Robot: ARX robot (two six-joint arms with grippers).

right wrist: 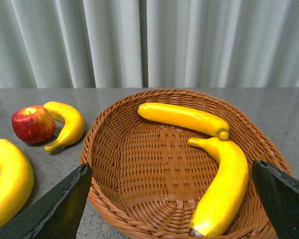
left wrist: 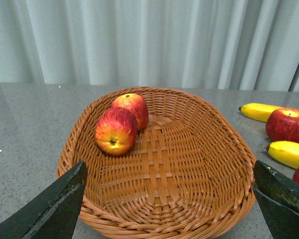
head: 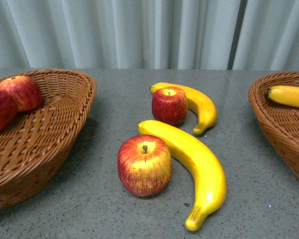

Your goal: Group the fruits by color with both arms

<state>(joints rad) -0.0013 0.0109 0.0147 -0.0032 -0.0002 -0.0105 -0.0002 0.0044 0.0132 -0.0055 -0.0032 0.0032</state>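
Sorting is judged roughly half done. Two red apples (left wrist: pixel 115 130) are held in the left basket (left wrist: pixel 189 164), and two bananas (right wrist: pixel 224 184) in the right basket (right wrist: pixel 139 164), well apart from the left basket. To the right of the left basket, on the tabletop (head: pixel 114 99), a near apple (head: pixel 144 166), a far apple (head: pixel 169 105), a long banana (head: pixel 194 159) and a smaller banana (head: pixel 204 107) are left to be moved. The left jaws and the right jaws are spread wide, with nothing gripped.
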